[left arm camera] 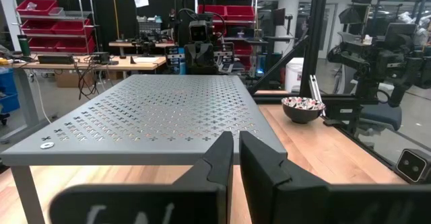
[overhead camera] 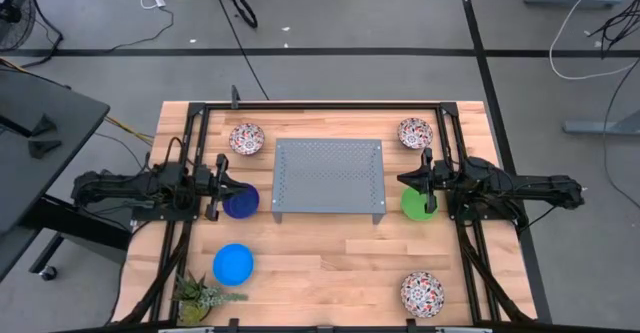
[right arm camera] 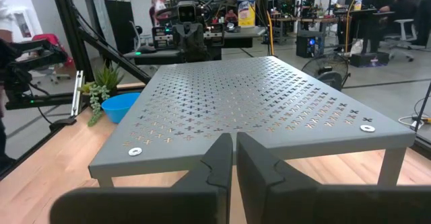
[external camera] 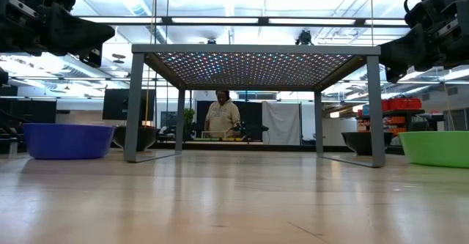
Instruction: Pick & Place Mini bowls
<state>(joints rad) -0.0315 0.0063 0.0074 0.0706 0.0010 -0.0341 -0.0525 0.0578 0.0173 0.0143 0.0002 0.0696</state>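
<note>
Six mini bowls sit upright on the wooden table. The dark blue one [overhead camera: 240, 202] [external camera: 67, 140] is left of the grey tray and the green one [overhead camera: 418, 204] [external camera: 436, 147] is right of it. Floral bowls stand at far left [overhead camera: 246, 138], far right [overhead camera: 415, 131] and near right [overhead camera: 422, 293] [left arm camera: 303, 108]. The bright blue bowl [overhead camera: 233, 263] [right arm camera: 121, 106] is near left. My left gripper [overhead camera: 222, 185] [left arm camera: 236, 158] hovers shut beside the dark blue bowl. My right gripper [overhead camera: 428, 181] [right arm camera: 234, 158] hovers shut over the green bowl's far rim. Both point at the tray.
The grey perforated tray [overhead camera: 328, 180] [external camera: 256, 61] stands on four legs at the table's middle, between the two grippers. A spiky green plant [overhead camera: 200, 295] [right arm camera: 101, 89] sits at the near left corner. A person [external camera: 222, 116] stands in the room behind the table.
</note>
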